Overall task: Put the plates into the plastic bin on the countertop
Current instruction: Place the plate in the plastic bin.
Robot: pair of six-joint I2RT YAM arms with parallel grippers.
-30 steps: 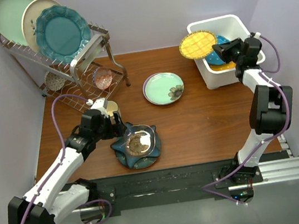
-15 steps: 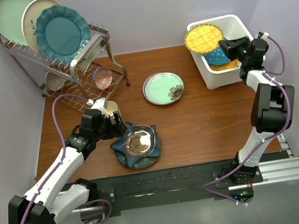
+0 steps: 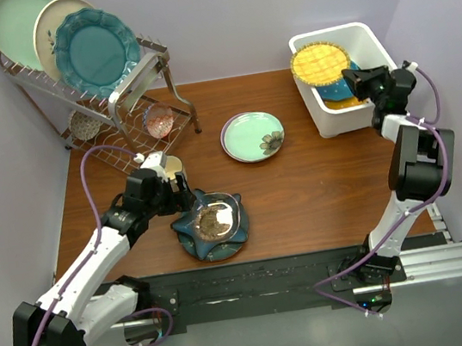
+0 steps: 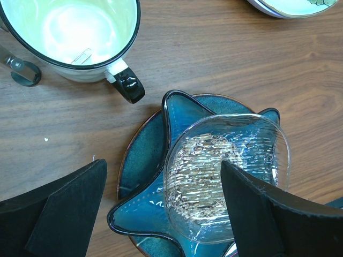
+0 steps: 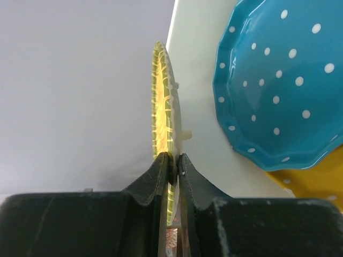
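The right pincer (image 5: 174,163) grips the yellow lattice plate (image 5: 162,101) by its rim over the plastic bin (image 3: 372,40); the left pincer (image 4: 163,209) stands wide. The plate is rigid, glazed, probably slippery and brittle, so the rim is the hold.

White bin (image 3: 364,31) stands at the far right corner of the red-brown table (image 3: 320,186); inside, a blue dotted plate (image 5: 278,91) lies over an orange plate (image 5: 316,179); a yellow lattice plate (image 3: 320,61) hangs over the bin's far-left corner, its rim pinched by the right fingers (image 5: 161,176); a pale green plate (image 3: 252,136) lies flat mid-table; near left, a teal star plate (image 4: 142,214) sits on a round teal plate (image 4: 134,160), under a glass dish (image 4: 225,171).
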